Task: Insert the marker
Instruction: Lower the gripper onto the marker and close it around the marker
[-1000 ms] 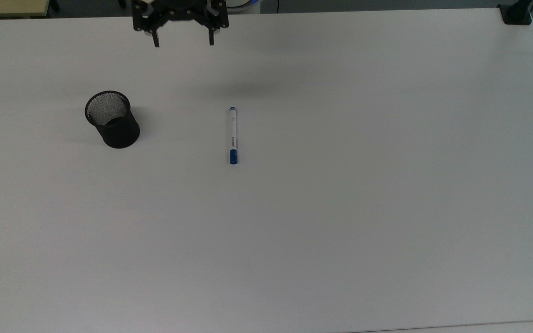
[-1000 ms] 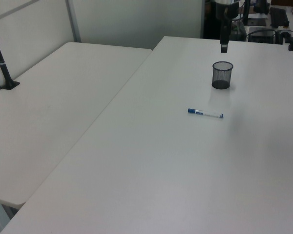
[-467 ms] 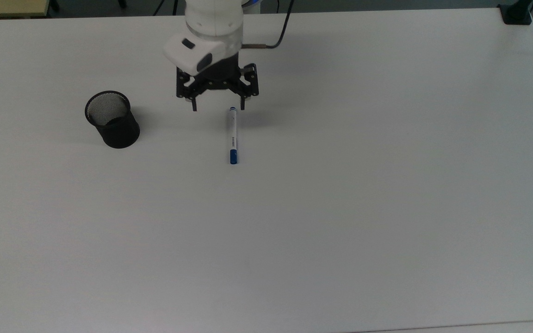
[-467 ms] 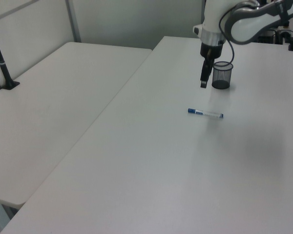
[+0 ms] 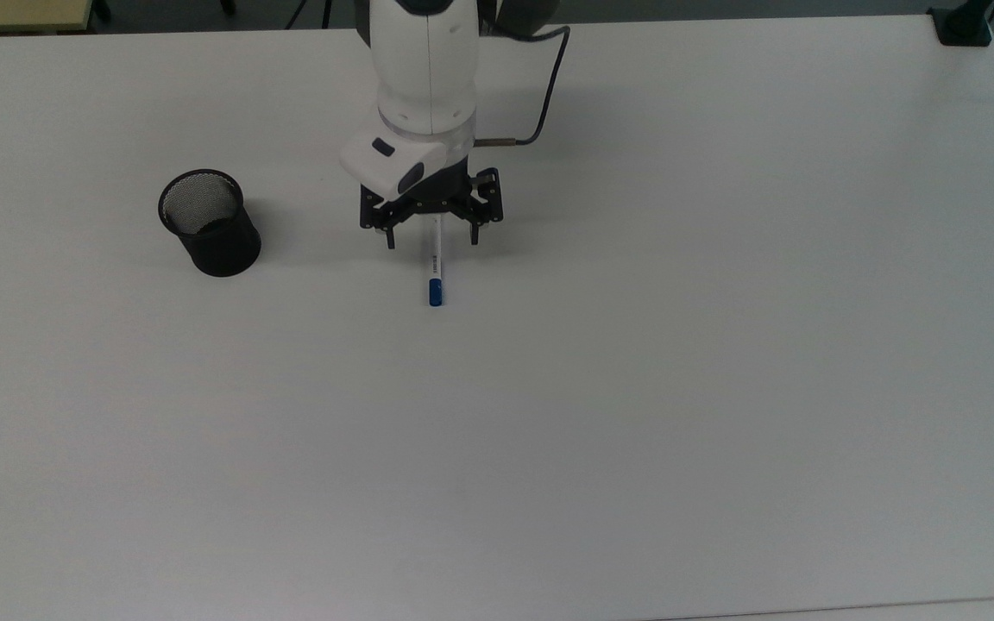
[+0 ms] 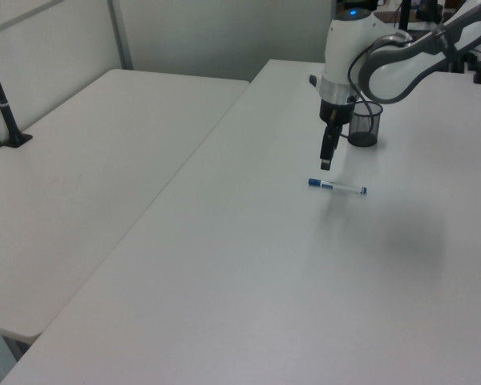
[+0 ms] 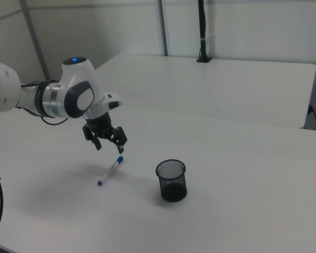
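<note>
Mesh cup (image 5: 210,222) upright, apparently holding nothing; marker (image 5: 435,267) flat on worktop (image 5: 635,388). Gripper (image 5: 432,242) hovers above marker, fingers spread, holding nothing.

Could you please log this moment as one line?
phase: approach | pincer: open, above marker | marker: flat on table | mesh cup: upright, empty

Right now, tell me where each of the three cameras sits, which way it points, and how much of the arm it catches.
Top view: overhead, looking down on the white table; the wrist and open gripper hang over the marker, mesh cup at the top view's left.
Left view: raised, off one end of the table, looking along it; forearm, gripper, marker, cup behind the arm.
Right view: raised, off the opposite end; elbow, forearm, gripper, cup nearest.
All three share the marker, cup and gripper.
</note>
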